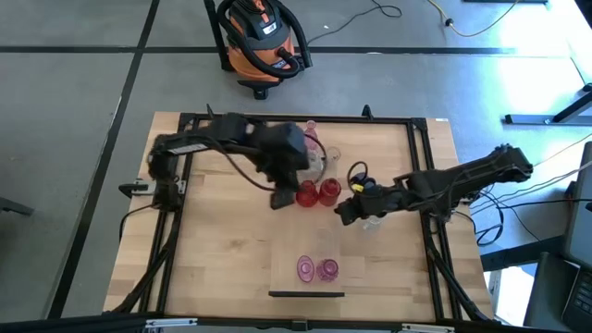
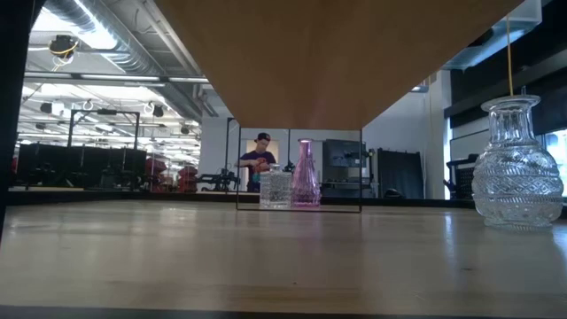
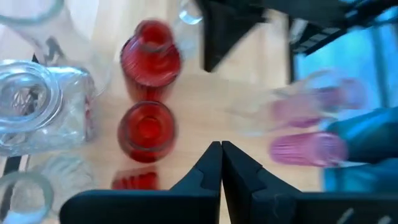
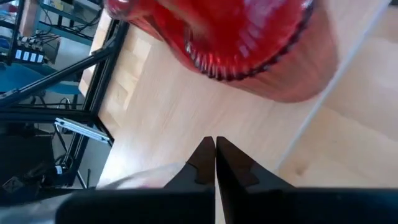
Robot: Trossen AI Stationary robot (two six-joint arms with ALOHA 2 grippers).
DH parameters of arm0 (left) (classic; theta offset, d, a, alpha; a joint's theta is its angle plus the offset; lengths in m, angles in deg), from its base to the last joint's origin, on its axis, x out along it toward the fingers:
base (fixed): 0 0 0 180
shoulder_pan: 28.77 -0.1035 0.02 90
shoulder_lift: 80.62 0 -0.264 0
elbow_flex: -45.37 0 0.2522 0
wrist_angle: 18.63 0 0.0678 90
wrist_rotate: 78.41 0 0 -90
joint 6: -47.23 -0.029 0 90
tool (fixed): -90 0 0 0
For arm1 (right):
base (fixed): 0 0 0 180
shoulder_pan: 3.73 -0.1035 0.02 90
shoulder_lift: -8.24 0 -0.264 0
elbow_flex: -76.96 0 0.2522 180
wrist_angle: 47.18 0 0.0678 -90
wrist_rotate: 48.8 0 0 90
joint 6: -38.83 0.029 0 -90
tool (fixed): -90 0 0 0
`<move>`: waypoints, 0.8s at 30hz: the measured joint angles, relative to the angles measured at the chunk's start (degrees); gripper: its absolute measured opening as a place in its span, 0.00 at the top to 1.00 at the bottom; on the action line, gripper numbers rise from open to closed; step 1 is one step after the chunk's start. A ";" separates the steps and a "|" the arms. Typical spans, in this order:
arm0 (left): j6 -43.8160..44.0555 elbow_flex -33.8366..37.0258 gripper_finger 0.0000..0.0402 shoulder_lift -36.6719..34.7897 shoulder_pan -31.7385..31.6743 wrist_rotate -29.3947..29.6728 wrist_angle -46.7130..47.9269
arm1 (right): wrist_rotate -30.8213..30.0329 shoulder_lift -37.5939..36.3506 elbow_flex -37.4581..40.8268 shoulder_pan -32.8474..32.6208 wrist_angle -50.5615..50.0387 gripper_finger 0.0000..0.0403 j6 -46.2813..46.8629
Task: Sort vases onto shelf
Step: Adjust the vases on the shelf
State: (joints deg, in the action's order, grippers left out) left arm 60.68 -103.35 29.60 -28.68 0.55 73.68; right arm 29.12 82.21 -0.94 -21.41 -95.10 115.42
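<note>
Right gripper (image 4: 215, 163) has its two dark fingers pinched together with nothing between them, hanging over the wooden tabletop (image 4: 186, 106). A big blurry red vase (image 4: 249, 43) sits just ahead of the fingertips. A black frame (image 4: 74, 81) runs along the table edge.

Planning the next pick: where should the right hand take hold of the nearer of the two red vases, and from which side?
Probably the neck, from above. In the high view the red vase stands upright with its mouth up, touching or nearly touching its red twin on the left and with clear glass behind. A side approach risks knocking them. The right hand, shut now, sits just beside it on the open side, so open first, then descend over the neck.
</note>
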 joint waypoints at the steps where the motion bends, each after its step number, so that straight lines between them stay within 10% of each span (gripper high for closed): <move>1: 0.31 0.00 1.00 -1.20 -0.07 -0.75 -0.12 | 0.03 -0.89 0.00 -0.34 -0.43 1.00 -0.50; 12: -2.90 1.47 1.00 -6.39 2.80 -14.27 3.78 | -0.98 -5.02 -0.02 -10.11 3.87 1.00 -10.43; 24: 0.08 12.56 1.00 -6.26 6.69 -14.55 -10.23 | -6.86 -4.82 -0.02 -11.55 8.30 1.00 -18.37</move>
State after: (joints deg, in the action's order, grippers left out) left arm 60.76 -90.78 23.34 -22.00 -14.01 63.45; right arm 22.26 77.39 -0.96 -32.96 -86.81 97.05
